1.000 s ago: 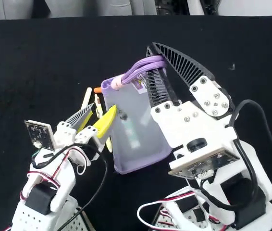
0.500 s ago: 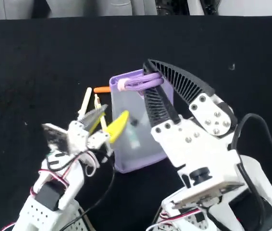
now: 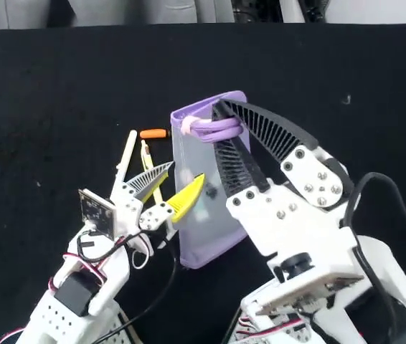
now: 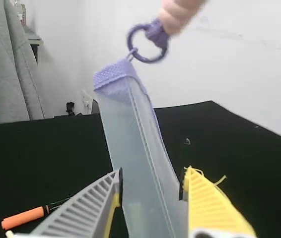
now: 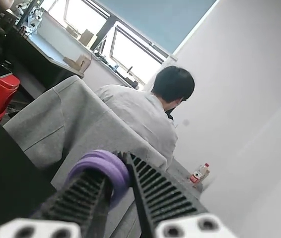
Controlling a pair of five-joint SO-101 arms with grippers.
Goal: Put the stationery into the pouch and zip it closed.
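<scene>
The translucent pouch (image 3: 210, 222) with purple edges hangs upright over the black table. My right gripper (image 3: 221, 111) is shut on its purple strap (image 3: 206, 127), which sits pinched between the black fingers (image 5: 153, 191). My left gripper (image 3: 186, 172) is open and straddles the pouch's side edge, grey finger outside, yellow finger (image 3: 187, 196) over the pouch's face. In the left wrist view the pouch (image 4: 130, 124) passes between both fingers, with a purple ring (image 4: 145, 42) at its top. An orange marker (image 3: 154, 134), a white pen (image 3: 126, 154) and a yellow pencil (image 3: 147, 159) lie on the table beside the pouch.
The black table (image 3: 59, 86) stretches open to the far left and far right. The orange marker (image 4: 26, 216) lies close by the left gripper's grey finger (image 4: 88, 208). Both arm bases crowd the near edge.
The right gripper has swung the pouch by its strap from slanted to upright and a little rightward. The left gripper moved right, its fingers now around the pouch's edge.
</scene>
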